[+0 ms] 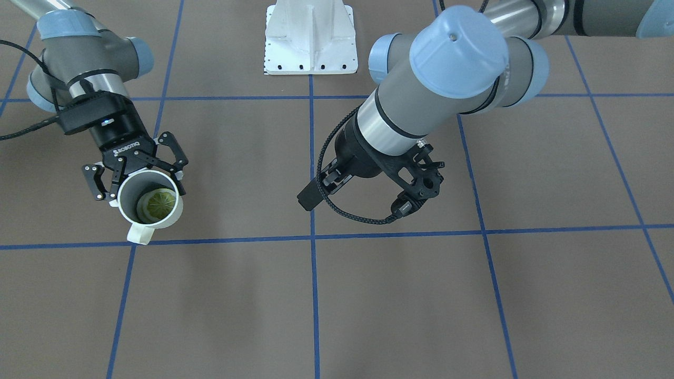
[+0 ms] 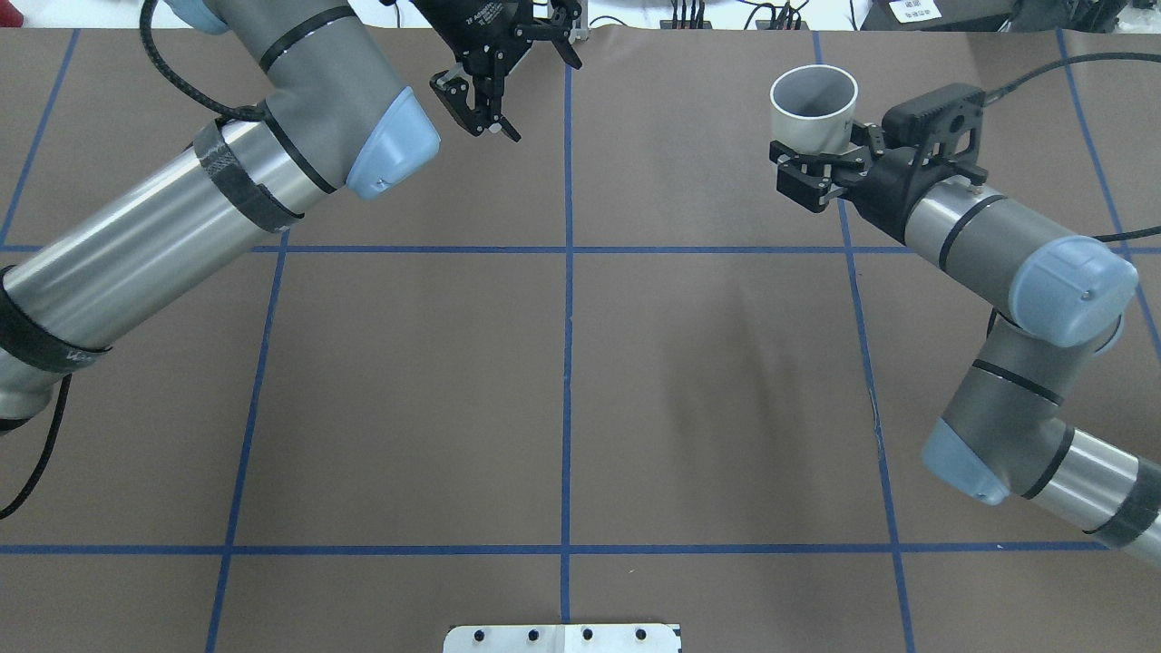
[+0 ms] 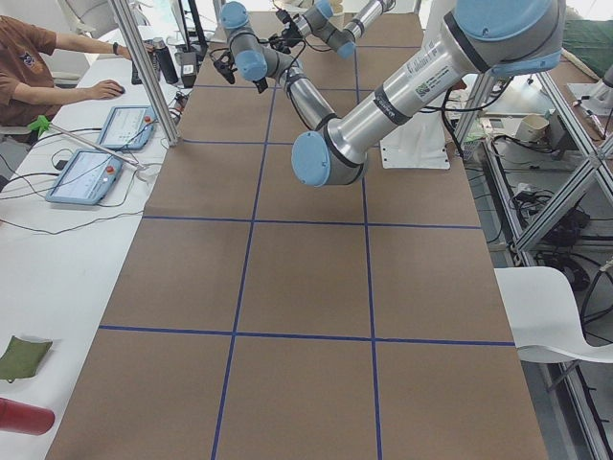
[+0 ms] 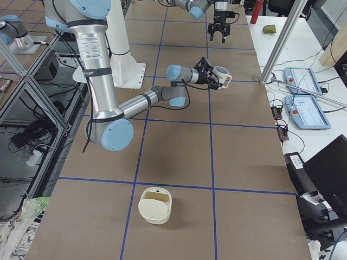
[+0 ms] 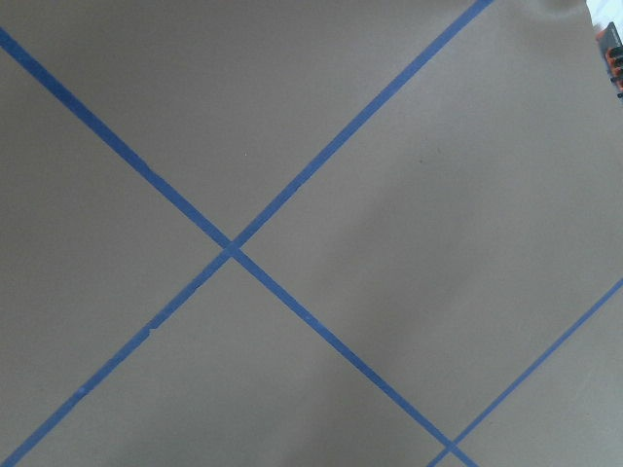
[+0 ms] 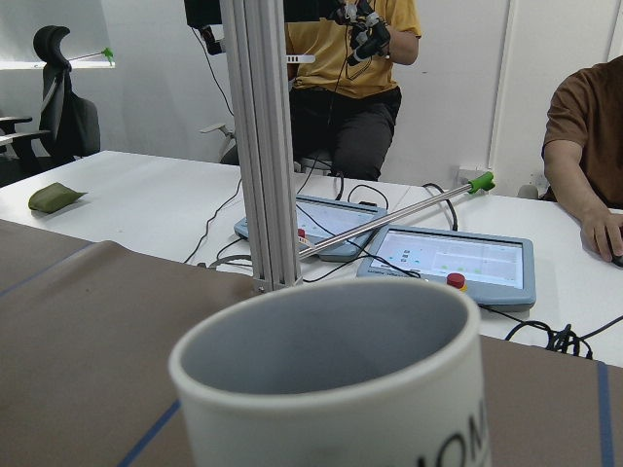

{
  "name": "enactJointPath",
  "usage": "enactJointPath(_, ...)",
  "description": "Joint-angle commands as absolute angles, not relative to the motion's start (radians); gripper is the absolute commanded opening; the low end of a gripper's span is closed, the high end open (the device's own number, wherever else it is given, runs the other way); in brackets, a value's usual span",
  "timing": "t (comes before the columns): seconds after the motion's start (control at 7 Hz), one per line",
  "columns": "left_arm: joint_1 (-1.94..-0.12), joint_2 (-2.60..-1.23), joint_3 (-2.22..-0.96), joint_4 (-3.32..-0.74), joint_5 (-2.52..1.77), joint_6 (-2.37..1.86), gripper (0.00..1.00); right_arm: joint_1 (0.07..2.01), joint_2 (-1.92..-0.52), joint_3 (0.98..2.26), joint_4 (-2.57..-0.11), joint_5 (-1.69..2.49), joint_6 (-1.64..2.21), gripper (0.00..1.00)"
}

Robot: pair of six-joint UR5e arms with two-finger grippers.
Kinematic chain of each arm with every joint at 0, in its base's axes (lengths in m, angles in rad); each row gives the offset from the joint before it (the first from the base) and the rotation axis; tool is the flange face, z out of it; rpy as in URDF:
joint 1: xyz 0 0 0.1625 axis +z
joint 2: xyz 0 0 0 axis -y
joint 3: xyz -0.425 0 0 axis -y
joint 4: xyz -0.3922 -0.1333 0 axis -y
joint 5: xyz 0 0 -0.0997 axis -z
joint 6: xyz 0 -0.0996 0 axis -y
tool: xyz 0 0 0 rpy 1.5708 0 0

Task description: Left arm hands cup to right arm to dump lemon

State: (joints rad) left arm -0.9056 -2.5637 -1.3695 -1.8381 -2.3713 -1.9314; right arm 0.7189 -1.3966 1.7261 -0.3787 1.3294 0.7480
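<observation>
The white cup (image 1: pixel 128 196) is upright in my right gripper (image 1: pixel 141 181), whose fingers clamp its wall from both sides. Its handle (image 1: pixel 139 233) points away from the wrist. The yellow-green lemon (image 1: pixel 158 204) lies at the bottom of the cup. The cup also shows in the overhead view (image 2: pixel 814 118), the exterior right view (image 4: pixel 221 72) and the right wrist view (image 6: pixel 341 409); in these the lemon is hidden. My left gripper (image 2: pixel 485 118) is open and empty, far from the cup, near the table's far edge by the centre line.
The brown table carries a blue tape grid. The white robot base (image 1: pixel 310 39) stands at the robot's side. A cream container (image 4: pixel 154 205) sits at the table's end on the robot's right. An aluminium post (image 4: pixel 282 40) and tablets (image 4: pixel 306 111) stand beyond the far edge.
</observation>
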Motion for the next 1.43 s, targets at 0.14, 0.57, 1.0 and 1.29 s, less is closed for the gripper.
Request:
enactJointPath(0.14, -0.910, -2.559, -1.388, -1.838, -2.358, -1.925, 1.00, 0.837, -1.659, 1.729, -0.090, 1.458, 0.804, 0.29)
enactJointPath(0.57, -0.928, -2.543, -1.407, -1.836, -2.349, -1.882, 1.00, 0.972, -1.846, 1.714, 0.148, 1.610, 0.943, 0.28)
enactJointPath(1.0, -0.927, -2.543, -1.410, -1.836, -2.349, -1.882, 1.00, 1.081, -1.908, 1.483, 0.514, 1.721, 1.081, 0.28)
enactJointPath(1.29, -0.925, -2.543, -1.419, -1.835, -2.342, -1.884, 1.00, 1.146, -1.962, 1.392, 0.674, 1.814, 1.181, 0.28)
